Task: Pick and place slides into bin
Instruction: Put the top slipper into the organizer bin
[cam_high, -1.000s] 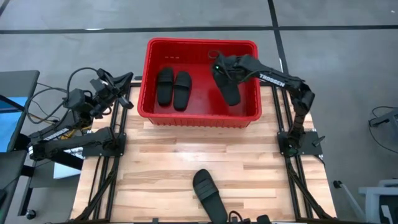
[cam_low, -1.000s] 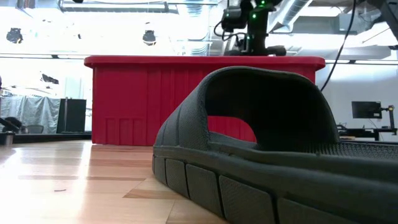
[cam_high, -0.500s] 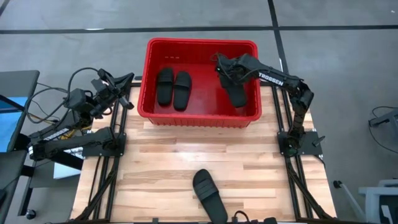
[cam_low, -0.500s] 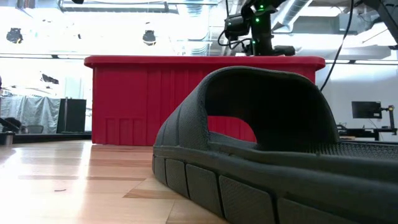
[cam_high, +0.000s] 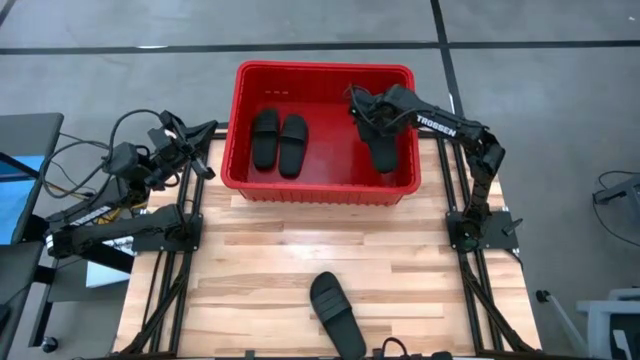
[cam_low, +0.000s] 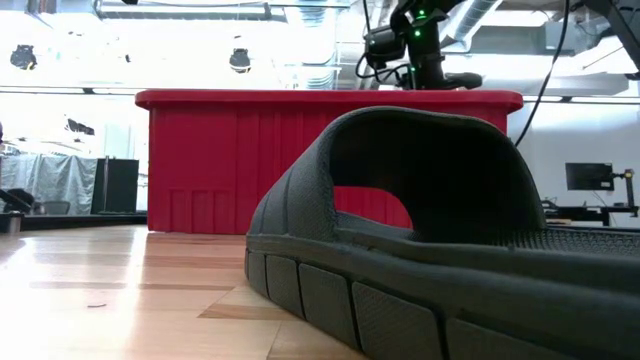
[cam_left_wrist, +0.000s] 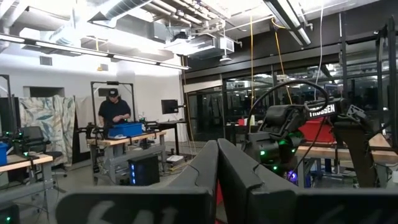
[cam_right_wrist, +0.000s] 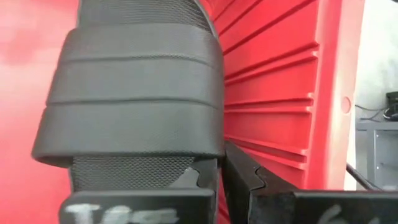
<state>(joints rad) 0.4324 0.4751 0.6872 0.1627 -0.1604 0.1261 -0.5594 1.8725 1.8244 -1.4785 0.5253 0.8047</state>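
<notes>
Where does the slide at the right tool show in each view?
High: slide in the red bin's right part, under the right tool.
Low: hidden behind the bin wall.
Left wrist: not seen.
Right wrist: slide fills the left and middle of the frame.
Shared landmark: the bin.

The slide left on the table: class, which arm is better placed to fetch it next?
Probably the left. The left gripper waits shut beside the bin, holding nothing. The right gripper is inside the bin over a third slide. The last slide lies near the middle of the table's front edge.
</notes>
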